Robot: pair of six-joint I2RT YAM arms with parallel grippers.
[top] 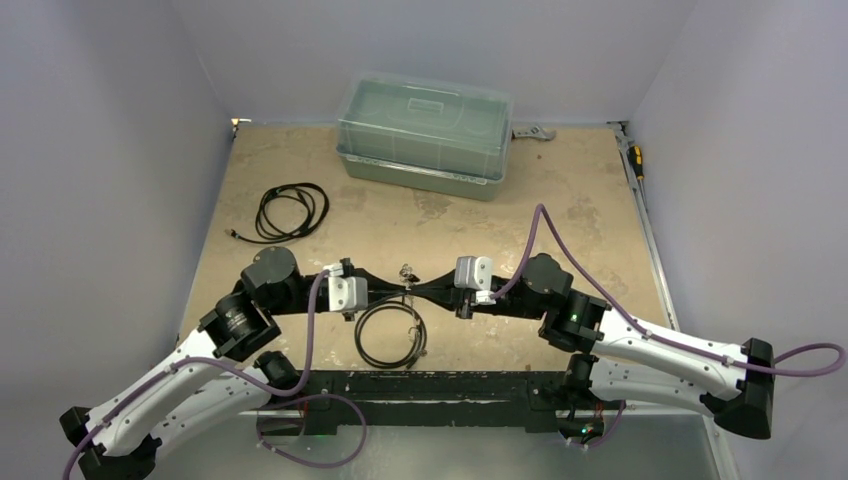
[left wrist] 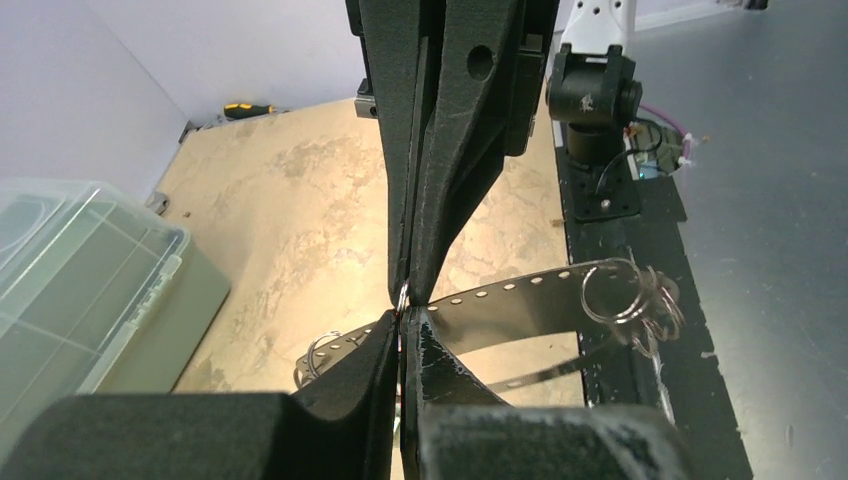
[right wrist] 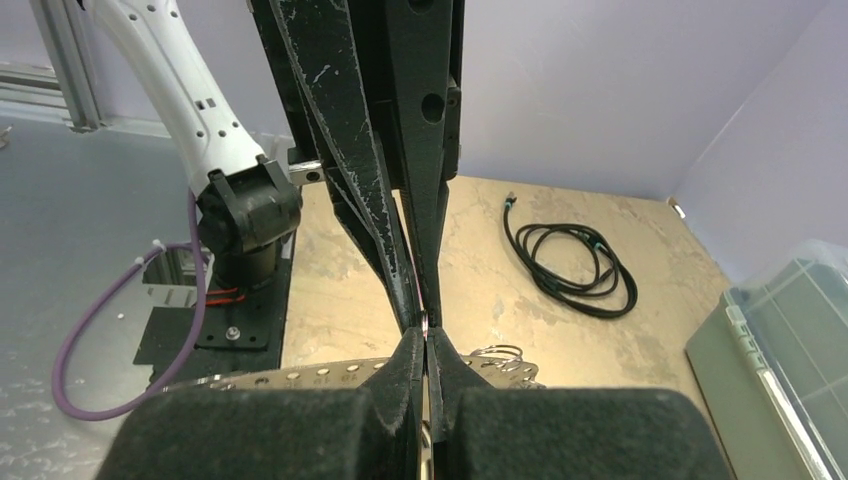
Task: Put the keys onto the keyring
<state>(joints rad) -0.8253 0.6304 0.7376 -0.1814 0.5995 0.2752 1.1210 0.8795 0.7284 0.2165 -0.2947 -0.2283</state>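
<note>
My left gripper (top: 400, 287) and right gripper (top: 418, 288) meet tip to tip above the middle of the table. Both are shut on one small silvery ring, seen edge-on in the left wrist view (left wrist: 402, 296) and the right wrist view (right wrist: 427, 322). A small dark bunch with silvery bits, the keys (top: 407, 272), sits right at the fingertips. On the table below lies a large round loop (top: 388, 335). The wrist views show a thin perforated metal band (left wrist: 520, 300) (right wrist: 300, 375) carrying small split rings (left wrist: 625, 295). I cannot pick out a separate wire keyring.
A clear plastic lidded box (top: 425, 135) stands at the back. A coiled black cable (top: 290, 212) lies at the left. A grey spanner (top: 532, 133) and a yellow-handled screwdriver (top: 634, 160) lie at the back right. The black base rail (top: 440, 385) runs along the near edge.
</note>
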